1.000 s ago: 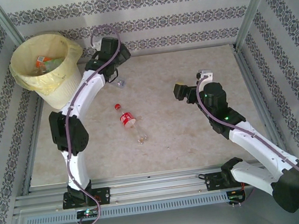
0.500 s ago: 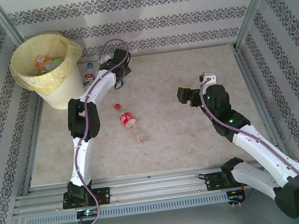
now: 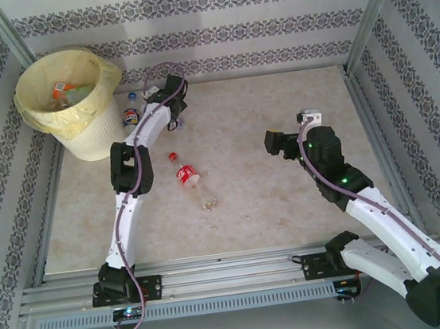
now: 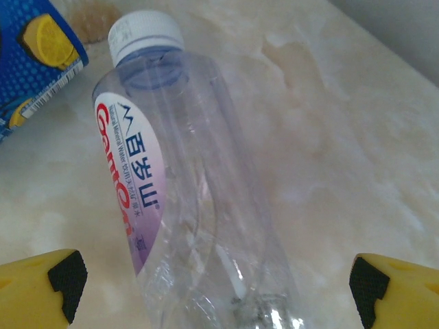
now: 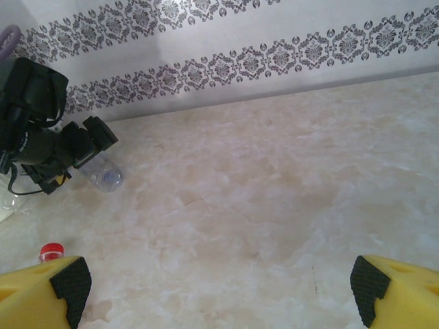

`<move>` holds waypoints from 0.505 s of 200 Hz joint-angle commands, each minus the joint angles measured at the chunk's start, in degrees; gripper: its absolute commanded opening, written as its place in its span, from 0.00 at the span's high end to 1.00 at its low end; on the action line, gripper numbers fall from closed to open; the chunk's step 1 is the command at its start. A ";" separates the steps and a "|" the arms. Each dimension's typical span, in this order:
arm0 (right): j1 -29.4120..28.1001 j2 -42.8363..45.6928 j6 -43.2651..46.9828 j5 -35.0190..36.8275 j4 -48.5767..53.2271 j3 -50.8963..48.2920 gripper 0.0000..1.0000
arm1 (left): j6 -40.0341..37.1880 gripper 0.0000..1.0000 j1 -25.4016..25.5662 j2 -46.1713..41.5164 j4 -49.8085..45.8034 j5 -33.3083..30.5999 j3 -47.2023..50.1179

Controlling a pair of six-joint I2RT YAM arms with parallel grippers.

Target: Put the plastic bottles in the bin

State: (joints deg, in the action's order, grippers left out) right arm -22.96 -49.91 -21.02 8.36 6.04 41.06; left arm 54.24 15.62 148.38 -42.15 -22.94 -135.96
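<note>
Nearest to the arm bases, a small clear piece (image 3: 207, 204) lies on the marble table (image 3: 265, 207) (a crushed bottle or only a part of one, I cannot tell). Just beyond it is a red-labelled bottle (image 3: 187, 174) with a red cap (image 3: 172, 156) close by, and nothing touches any of these. The right gripper (image 3: 270, 141) hovers to the right of them, its fingers spread wide and holding nothing, with bare table under it. Farther away, the left gripper (image 4: 216, 295) is low over a clear water bottle (image 4: 199, 205) with a white cap; its fingers stand wide on both sides of the bottle body and are not yet pressing it. Just beside this lies a blue-labelled bottle (image 3: 130, 116), very near the bin (image 3: 96, 138), which stands in the far left corner. Inside the bin some bottles (image 3: 65, 92) are already visible — so I judge the task partly done, with about three or four bottles left on the table to collect.
</note>
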 commanded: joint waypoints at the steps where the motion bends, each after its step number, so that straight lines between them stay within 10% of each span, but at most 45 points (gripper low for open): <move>1: 0.46 1.13 -0.33 2.14 1.39 0.69 0.02 | 2.31 0.00 -1.67 1.69 -1.22 1.04 -1.78; 101: 0.52 -2.60 -0.34 -0.24 4.66 4.47 0.02 | -4.27 0.20 -1.99 5.00 2.40 8.28 -4.02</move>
State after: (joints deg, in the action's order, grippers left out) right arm -22.96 -52.31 -21.04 8.97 9.19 43.33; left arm 52.56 14.11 152.11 -40.66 -17.12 -138.47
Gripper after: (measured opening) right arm 0.981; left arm 0.834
